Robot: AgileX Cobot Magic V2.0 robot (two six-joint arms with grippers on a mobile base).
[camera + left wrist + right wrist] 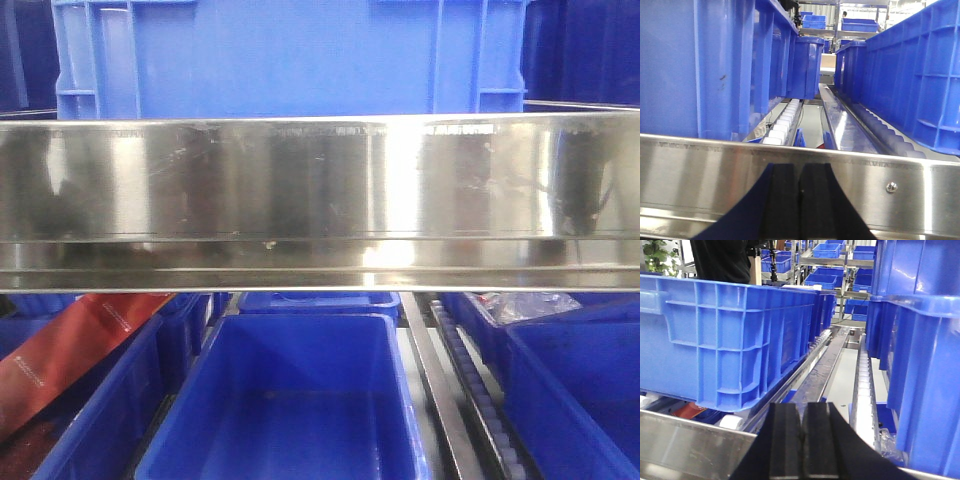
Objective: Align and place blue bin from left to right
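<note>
The blue bin (290, 55) is a large light-blue ribbed crate on the upper shelf, behind the steel front rail (320, 200). In the left wrist view its ribbed side wall (910, 85) fills the right. In the right wrist view the blue bin (730, 335) fills the left. My left gripper (800, 167) is shut with nothing in it, low in front of the rail and left of the bin. My right gripper (802, 407) is also shut and empty, just right of the bin's near corner. Neither gripper touches the bin.
Darker blue bins flank the crate: one at left (690, 65), stacked ones at right (920, 340). White roller tracks (785, 120) (865, 385) run back along the shelf. Below the rail sit an open blue bin (290, 400) and a red packet (70, 350). A person (720, 260) stands behind.
</note>
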